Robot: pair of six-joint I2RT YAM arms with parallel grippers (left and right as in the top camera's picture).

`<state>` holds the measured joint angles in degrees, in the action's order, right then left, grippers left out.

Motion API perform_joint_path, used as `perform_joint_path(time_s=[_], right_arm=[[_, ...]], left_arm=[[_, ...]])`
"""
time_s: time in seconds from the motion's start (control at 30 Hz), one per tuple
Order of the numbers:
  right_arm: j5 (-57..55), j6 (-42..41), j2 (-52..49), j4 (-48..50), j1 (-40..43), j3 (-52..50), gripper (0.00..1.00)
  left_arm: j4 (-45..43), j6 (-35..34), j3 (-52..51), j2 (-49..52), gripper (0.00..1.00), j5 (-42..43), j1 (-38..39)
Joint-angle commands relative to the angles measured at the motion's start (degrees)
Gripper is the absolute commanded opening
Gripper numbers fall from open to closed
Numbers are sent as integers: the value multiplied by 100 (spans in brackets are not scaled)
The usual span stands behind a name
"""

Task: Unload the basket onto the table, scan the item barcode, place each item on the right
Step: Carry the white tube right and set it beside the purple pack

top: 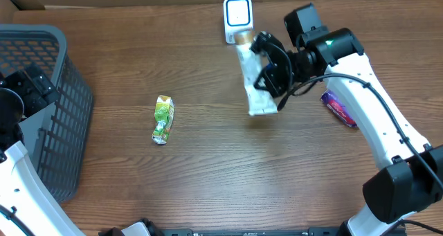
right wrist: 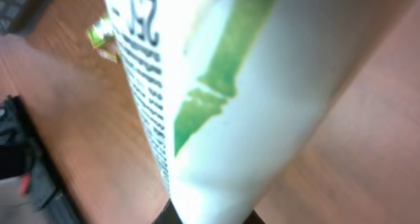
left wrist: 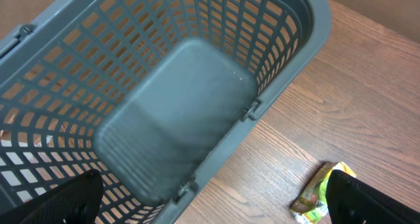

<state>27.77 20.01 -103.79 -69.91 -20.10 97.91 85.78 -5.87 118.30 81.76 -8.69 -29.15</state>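
The right claw (top: 272, 73) was clamped on the white tube (top: 253, 84), held up near the scanner (top: 237, 18) at the counter's far edge; scanning seemed underway, unconfirmed. The left claw (left wrist: 210, 207) gaped empty over the basket (left wrist: 289, 60).

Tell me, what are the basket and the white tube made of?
Basket: looks like hard grey plastic with a matte finish. Its walls are a moulded grid of holes and its floor is solid.
Tube: probably soft plastic, white and smooth with a slight shine, with green and black print on it. It could also be coated foil; the look leaves that open.
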Motion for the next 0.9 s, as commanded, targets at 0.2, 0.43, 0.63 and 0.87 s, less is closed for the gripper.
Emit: perform_joint_path(time_s=[0.2, 0.43, 0.63, 0.87], right_arm=[[-1930, -857, 11, 46, 345, -944, 4], [-3386, -1174, 7, 957, 509, -2312, 4], [-4280, -1926, 7, 1985, 973, -2957, 4], [-4579, -1919, 4, 2518, 1541, -3147, 4]], left_arm=[[-11, -59, 61, 0, 99, -28, -9], [-11, -59, 61, 0, 100, -28, -9], [-11, -59, 61, 0, 100, -28, -9], [-11, -59, 61, 0, 100, -28, -9]])
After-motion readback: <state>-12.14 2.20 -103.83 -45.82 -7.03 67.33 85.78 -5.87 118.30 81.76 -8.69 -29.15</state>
